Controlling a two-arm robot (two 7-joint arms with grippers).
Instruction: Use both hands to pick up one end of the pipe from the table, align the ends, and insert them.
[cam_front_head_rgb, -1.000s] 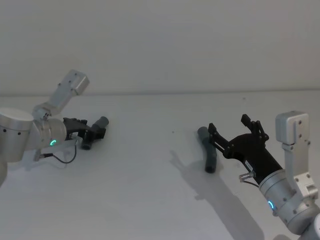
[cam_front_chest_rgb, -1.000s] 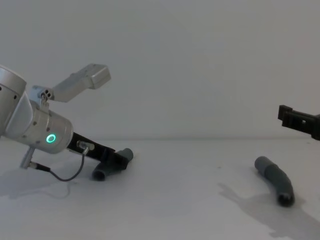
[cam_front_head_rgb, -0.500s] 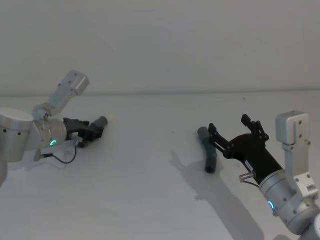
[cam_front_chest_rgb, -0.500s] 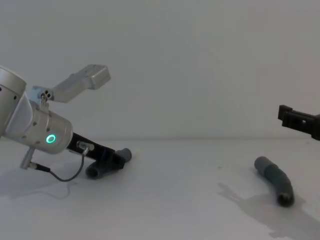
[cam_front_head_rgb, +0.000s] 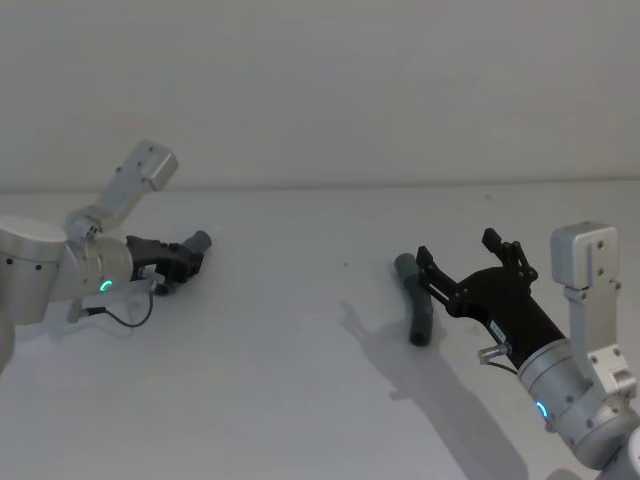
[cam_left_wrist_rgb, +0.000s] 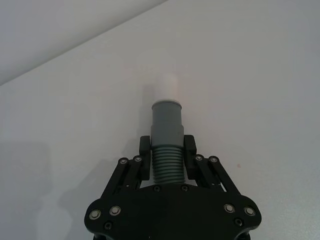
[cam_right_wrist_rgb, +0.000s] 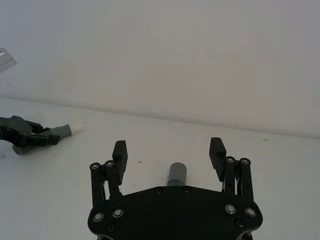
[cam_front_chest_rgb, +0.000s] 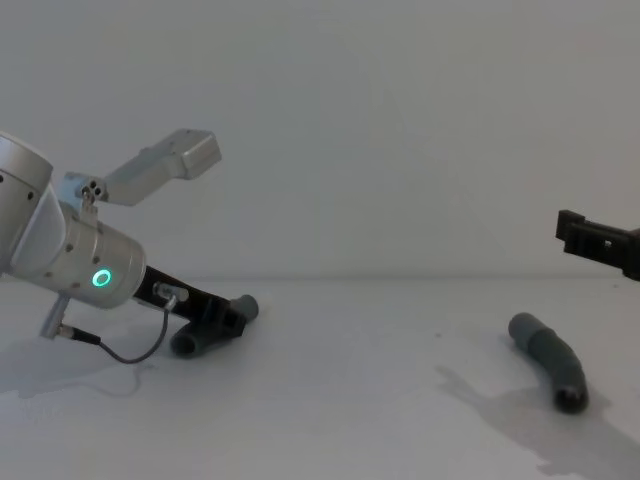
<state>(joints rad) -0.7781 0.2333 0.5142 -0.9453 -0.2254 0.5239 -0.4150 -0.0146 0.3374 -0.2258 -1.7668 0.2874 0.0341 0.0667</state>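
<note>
Table (cam_front_head_rgb: 300, 380): wide, plain white matte surface.
Left gripper (cam_front_head_rgb: 178, 262) (cam_left_wrist_rgb: 167, 150) (cam_front_chest_rgb: 215, 320): black, two-fingered, low near the table's left edge; its fingers pinch the left pipe piece on the ribbed middle.
Left pipe piece (cam_front_head_rgb: 197, 243) (cam_left_wrist_rgb: 166, 120) (cam_front_chest_rgb: 243, 307): short, dark grey hose with a ribbed middle and a smooth cuff. Its long axis runs straight out of the gripper. The cuff end (cam_left_wrist_rgb: 169, 87) (cam_right_wrist_rgb: 77, 128) points toward the far edge and the table's middle. I cannot tell whether it touches the table.
Right pipe piece (cam_front_head_rgb: 418, 305) (cam_right_wrist_rgb: 176, 175) (cam_front_chest_rgb: 550, 355): dark grey and gently curved, lying flat in the table's right half. It runs far to near, with one open end facing the near edge.
Right gripper (cam_front_head_rgb: 457, 248) (cam_right_wrist_rgb: 168, 148): black, fingers spread wide, raised over the table at the right piece's far end, gripping nothing.
</note>
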